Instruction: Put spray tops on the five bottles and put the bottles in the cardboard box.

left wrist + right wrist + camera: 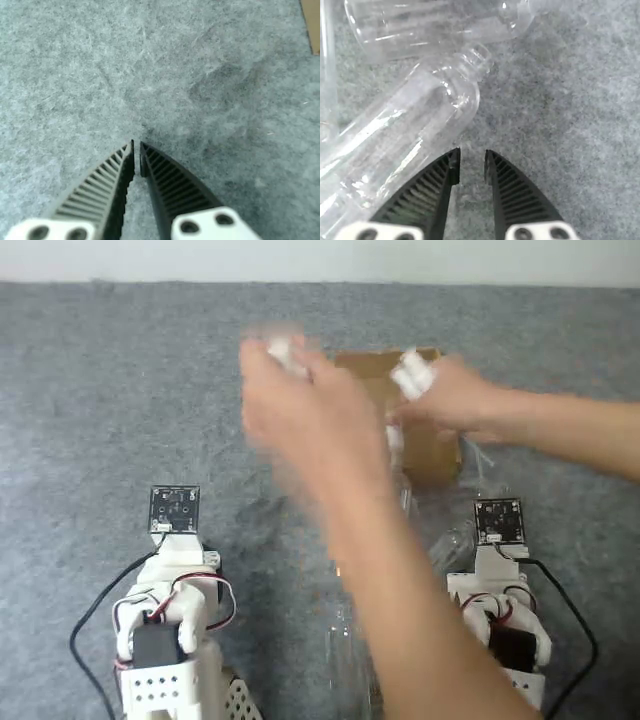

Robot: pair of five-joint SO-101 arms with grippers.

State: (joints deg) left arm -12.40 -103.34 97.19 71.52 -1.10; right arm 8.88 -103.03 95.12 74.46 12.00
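A person's two hands hover over the cardboard box [438,454] at the back middle of the table. Each holds a white spray top: one [284,348] in the blurred hand, another [412,374] in the hand from the right. Clear bottles without tops lie on the grey felt between the arms [344,660] and by the right arm [455,540]. My right gripper [471,154] stands slightly open over the felt, with nothing between its fingers. Just beside it lies a clear bottle [415,125], and a second bottle [435,25] lies beyond. My left gripper [136,146] is shut over bare felt.
A corner of the cardboard box [312,25] shows far off from the left gripper. Both arm bases, the left [170,640] and the right [505,625], sit at the near edge. The person's forearm [400,600] crosses the middle of the table. A third bottle's side [327,75] lies by the others.
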